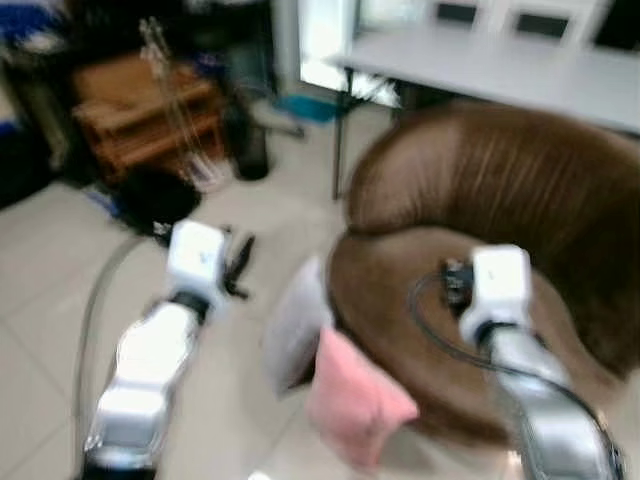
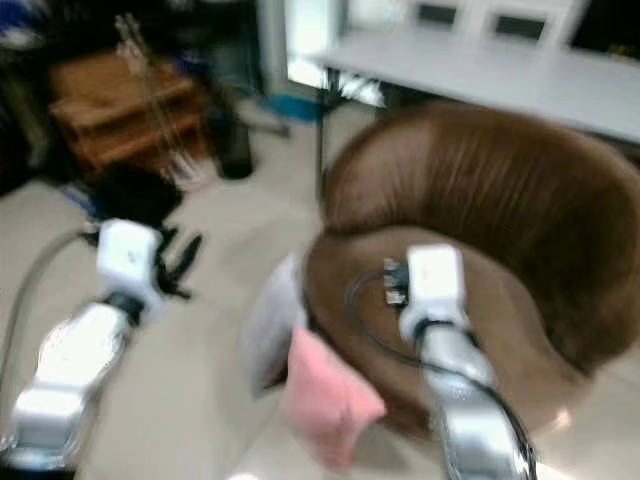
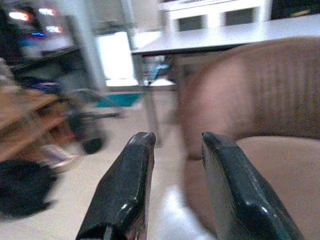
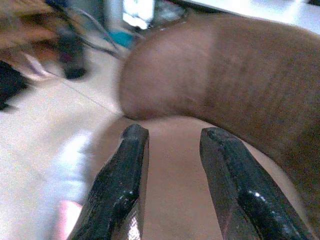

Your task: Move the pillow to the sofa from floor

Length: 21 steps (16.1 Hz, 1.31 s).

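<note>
A pink pillow (image 1: pixel 355 400) lies on the tiled floor, leaning against the front of the round brown sofa (image 1: pixel 520 180). A white pillow (image 1: pixel 295 325) stands beside it, also against the sofa. My left gripper (image 3: pixel 175 142) hangs open over the floor to the left of the white pillow, holding nothing. My right gripper (image 4: pixel 172 132) is open and empty over the sofa seat, pointing toward the backrest. The views are blurred.
A grey table (image 1: pixel 500 65) stands behind the sofa. A wooden shelf (image 1: pixel 150 110) and a black bag (image 1: pixel 155 195) are at the back left. A grey hose (image 1: pixel 95 300) curves over the floor on the left.
</note>
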### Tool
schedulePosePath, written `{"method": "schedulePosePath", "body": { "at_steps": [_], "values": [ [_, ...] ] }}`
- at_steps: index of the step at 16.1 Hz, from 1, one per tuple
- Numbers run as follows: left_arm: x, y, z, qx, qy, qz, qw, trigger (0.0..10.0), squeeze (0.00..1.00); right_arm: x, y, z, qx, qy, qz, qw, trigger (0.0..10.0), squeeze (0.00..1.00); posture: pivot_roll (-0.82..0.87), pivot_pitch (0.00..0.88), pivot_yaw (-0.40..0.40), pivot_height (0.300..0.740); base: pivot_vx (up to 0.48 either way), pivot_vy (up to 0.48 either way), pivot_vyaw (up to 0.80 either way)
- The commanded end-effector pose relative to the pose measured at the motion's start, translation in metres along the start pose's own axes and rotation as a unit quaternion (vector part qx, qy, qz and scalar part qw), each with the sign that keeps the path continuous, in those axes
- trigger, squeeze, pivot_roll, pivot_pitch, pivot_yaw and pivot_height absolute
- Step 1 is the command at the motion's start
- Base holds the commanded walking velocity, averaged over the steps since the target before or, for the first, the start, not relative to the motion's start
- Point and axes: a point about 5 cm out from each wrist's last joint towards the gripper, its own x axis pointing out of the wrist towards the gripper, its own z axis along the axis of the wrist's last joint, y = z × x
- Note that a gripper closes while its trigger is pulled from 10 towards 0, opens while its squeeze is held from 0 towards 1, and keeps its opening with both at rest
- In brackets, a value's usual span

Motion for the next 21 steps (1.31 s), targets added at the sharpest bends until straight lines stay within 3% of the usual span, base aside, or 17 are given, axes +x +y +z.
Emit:
{"method": "schedulePosePath", "body": {
  "at_steps": [1, 8, 21],
  "values": [
    [-0.0029, 0.0093, 0.0016, 0.012, -0.001, 0.012, 1.0, 10.0, 0.0, 0.0013, 0.0064, 0.0046, 0.005, -0.008, 0.009, 1.0, 10.0, 0.0, -0.01, 0.011, 0.024, 0.74, 0.352, 0.0, 0.0],
    [-0.0031, 0.0112, 0.003, 0.009, -0.007, 0.023, 1.0, 10.0, 0.0, 0.0008, 0.0067, 0.0041, 0.016, -0.005, 0.019, 1.0, 10.0, 0.0, -0.01, 0.03, 0.03, 0.73, 0.193, 0.0, 0.0],
    [-0.009, 0.0105, -0.0024, 0.002, -0.007, 0.036, 0.999, 10.0, 0.0, -0.0015, 0.0041, 0.0013, 0.011, -0.001, 0.029, 1.0, 10.0, 0.0, -0.02, 0.027, 0.018, 0.6, 0.0, 0.0, 0.0]
  ]
}}
